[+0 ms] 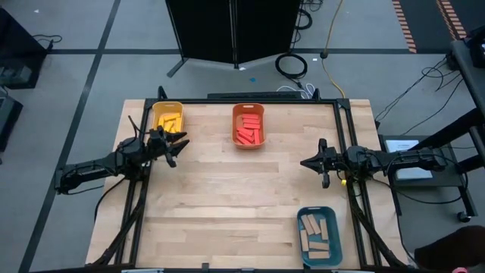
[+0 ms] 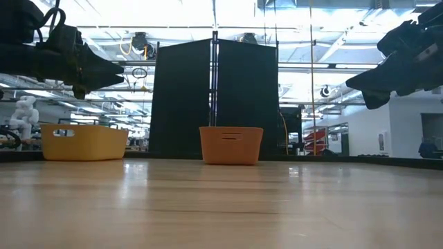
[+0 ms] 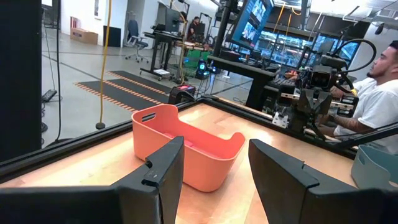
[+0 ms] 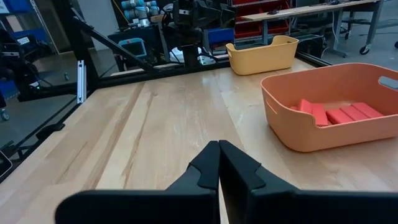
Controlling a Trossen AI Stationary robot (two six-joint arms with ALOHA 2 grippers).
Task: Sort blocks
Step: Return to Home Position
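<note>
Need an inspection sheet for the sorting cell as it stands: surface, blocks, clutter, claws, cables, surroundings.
Surface: light wooden tabletop, bare between the bins.
Job's things: yellow blocks in the yellow plastic bin; red blocks in the orange plastic bin; tan wooden blocks in the teal plastic bin; no loose blocks seen.
Clutter: nothing seen.
Grippers: left claw open, empty, raised beside the yellow bin; right claw shut, empty, raised over the table's right side.
Cables: black coiled cable and yellow cable on the floor behind the table.
Surroundings: black panel behind the table; person in a white shirt past the table.
</note>
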